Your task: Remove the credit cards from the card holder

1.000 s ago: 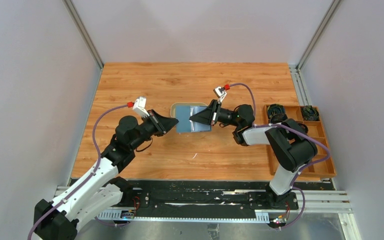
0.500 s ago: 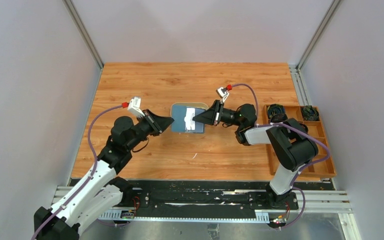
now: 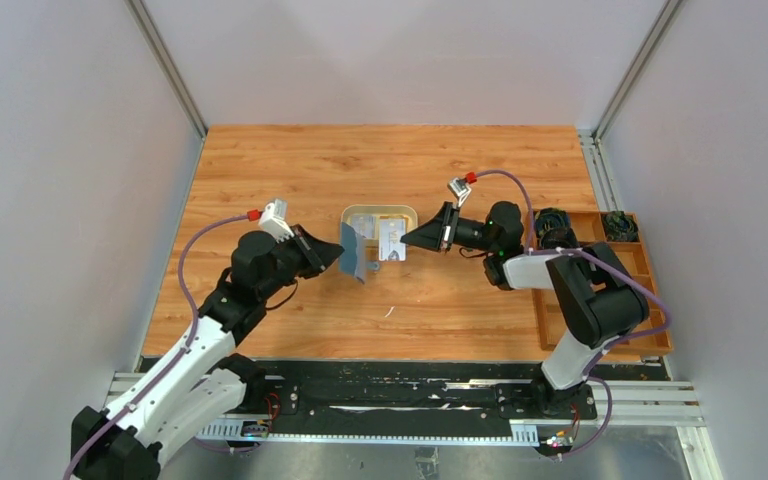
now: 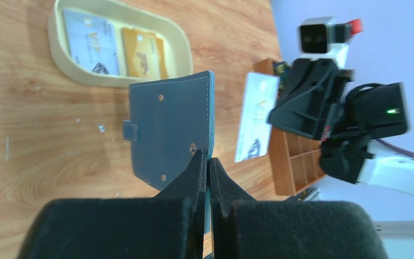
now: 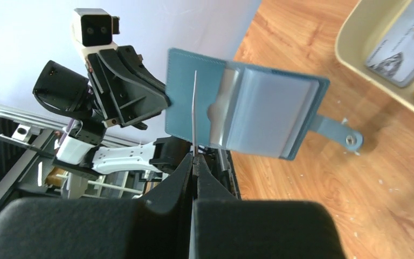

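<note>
My left gripper (image 3: 338,255) (image 4: 208,156) is shut on the teal-blue card holder (image 3: 352,252) (image 4: 172,127) and holds it open and upright above the table. The card holder's paler inside faces the right wrist view (image 5: 259,113). My right gripper (image 3: 407,238) (image 5: 194,157) is shut on a pale whitish credit card (image 4: 256,116), seen edge-on in the right wrist view (image 5: 194,108). That card is clear of the card holder, a short gap to its right. Another pale card (image 4: 91,43) and a yellow card (image 4: 143,53) lie in the tan oval tray (image 3: 380,208) (image 4: 186,51).
The tray sits just behind the card holder and between the two grippers. A brown compartmented wooden box (image 3: 650,290) (image 4: 296,156) holding dark items stands at the table's right edge, beside the right arm. Bare wood lies in front of and behind the tray.
My right gripper has drawn back to the right with the whitish card, out of the card holder. My left gripper has turned the card holder up on edge, uncovering the tray.
</note>
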### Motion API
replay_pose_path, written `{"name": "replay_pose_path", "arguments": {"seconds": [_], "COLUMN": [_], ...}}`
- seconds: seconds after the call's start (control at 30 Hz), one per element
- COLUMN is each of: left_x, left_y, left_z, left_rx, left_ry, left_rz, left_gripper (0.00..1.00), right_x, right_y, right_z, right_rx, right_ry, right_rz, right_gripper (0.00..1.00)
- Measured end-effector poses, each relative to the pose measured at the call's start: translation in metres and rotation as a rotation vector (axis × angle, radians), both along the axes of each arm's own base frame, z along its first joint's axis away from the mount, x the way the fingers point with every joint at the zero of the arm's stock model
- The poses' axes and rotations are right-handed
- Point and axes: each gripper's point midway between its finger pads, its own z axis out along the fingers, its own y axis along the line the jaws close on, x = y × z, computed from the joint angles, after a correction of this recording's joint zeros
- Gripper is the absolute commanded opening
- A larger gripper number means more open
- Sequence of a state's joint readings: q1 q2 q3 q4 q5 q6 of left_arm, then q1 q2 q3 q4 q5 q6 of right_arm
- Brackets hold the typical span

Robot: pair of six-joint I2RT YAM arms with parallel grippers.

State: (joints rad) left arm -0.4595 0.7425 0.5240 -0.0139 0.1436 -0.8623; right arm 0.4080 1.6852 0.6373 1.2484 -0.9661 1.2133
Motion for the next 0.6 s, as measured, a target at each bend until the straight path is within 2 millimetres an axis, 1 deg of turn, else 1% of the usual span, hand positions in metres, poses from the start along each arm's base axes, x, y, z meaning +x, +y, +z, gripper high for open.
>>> {"name": "replay_pose_path", "arguments": {"seconds": [0.13,0.2,0.3,0.5,0.6], "left_x": [0.001,-0.001,-0.005,-0.009,-0.015], "left_y": [-0.001,0.000,0.001,0.005,0.012], "left_z": [-0.031,-0.048,-0.067,-0.087,-0.111], "left_rx": [0.059,0.084,0.110,0.133,0.155], "left_ry": [0.083,0.130,0.178,0.222,0.273], "left_rz": [-0.009,-0.015,-0.018,-0.016,-0.006], "left_gripper": [0.00,0.00,0.00,0.00,0.00], "right_x": [0.005,0.007,0.015,0.044,0.060], "right_y": [-0.010,-0.012,-0.010,-0.006,-0.003], "right_z": [-0.001,-0.001,0.001,0.017,0.019], "right_rx": [-0.039,-0.072,-0.120,-0.216,-0.255], "right_ry": [-0.013,-0.023,-0.050,-0.111,-0.118], "right_rz": [-0.029,-0.035,-0.041,-0.069,-0.087], "right_gripper": [0.00,0.00,0.00,0.00,0.00]}}
